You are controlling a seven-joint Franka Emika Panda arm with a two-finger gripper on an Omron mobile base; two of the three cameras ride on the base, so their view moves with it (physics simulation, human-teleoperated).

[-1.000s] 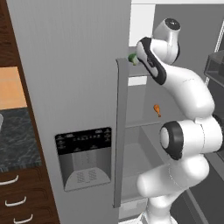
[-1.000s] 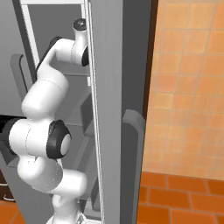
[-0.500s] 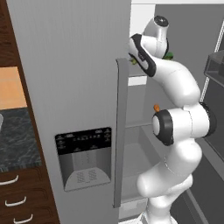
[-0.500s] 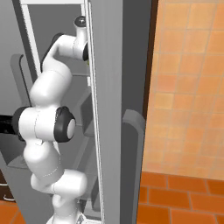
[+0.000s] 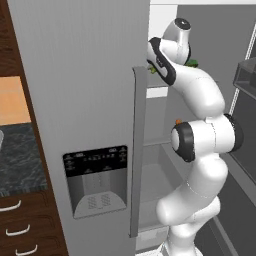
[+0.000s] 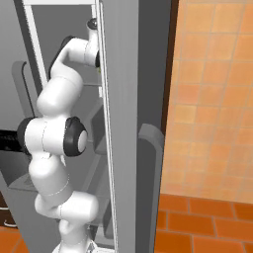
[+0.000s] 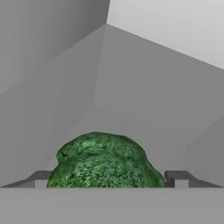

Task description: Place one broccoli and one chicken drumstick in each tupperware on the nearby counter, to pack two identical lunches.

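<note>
**Broccoli between the claw tips on the upper fridge shelf**

Broccoli [image 7: 103, 159] now sits right between your two finger tips in the hand view, its green head filling the gap from one tip to the other. The claw [image 7: 107, 178] stands apart around it; you cannot tell from these pictures whether the tips press on it yet or just flank it.

Over the last second the arm has swung its upper links further into the open fridge [image 5: 90, 100], and its elbow has risen a little. In the left base view a bit of green [image 5: 192, 63] peeks out behind the wrist, near the front edge of the upper shelf [image 5: 156, 92]. A small orange speck [image 5: 178, 121] shows lower down by the elbow; it may be a chicken drumstick, but it is too small to say.

For the task, this reads as the reach ending and the grasp about to start. Nothing is packed yet. The desk [image 5: 17, 160] lies to the left, beyond the fridge door, so a long carry follows once you close on the broccoli.
</note>
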